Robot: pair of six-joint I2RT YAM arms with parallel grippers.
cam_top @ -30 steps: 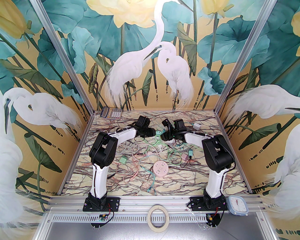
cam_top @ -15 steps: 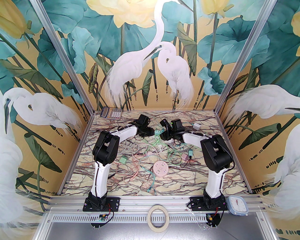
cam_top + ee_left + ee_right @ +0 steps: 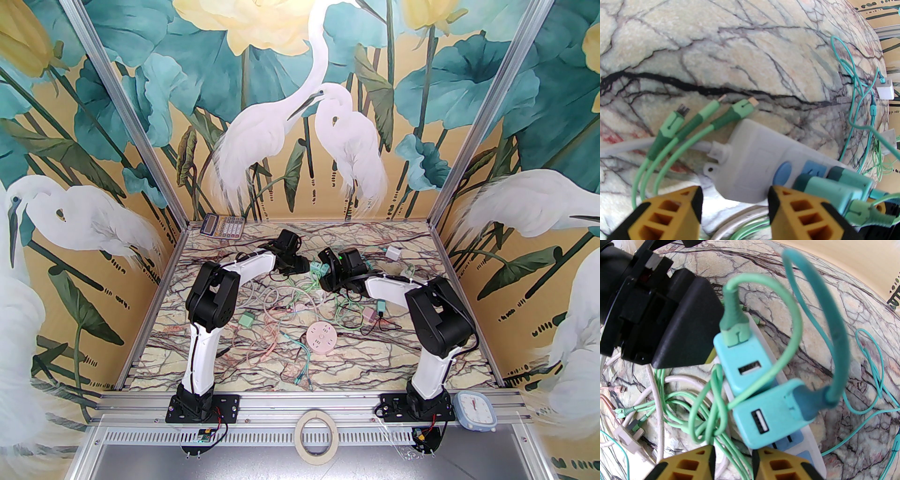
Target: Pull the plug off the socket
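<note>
Across the bench (image 3: pixel 422 365), the left claw (image 3: pixel 734 204) is open beside the white power strip (image 3: pixel 750 152); the right claw (image 3: pixel 733 462), nearly closed with its grip unclear, sits just below the nearer teal charger plug (image 3: pixel 768 418), where the looping green cable (image 3: pixel 799 319) could snag

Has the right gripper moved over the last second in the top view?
Yes. The right gripper has shifted left and toward the near edge, away from the small white cube charger at the back.
</note>
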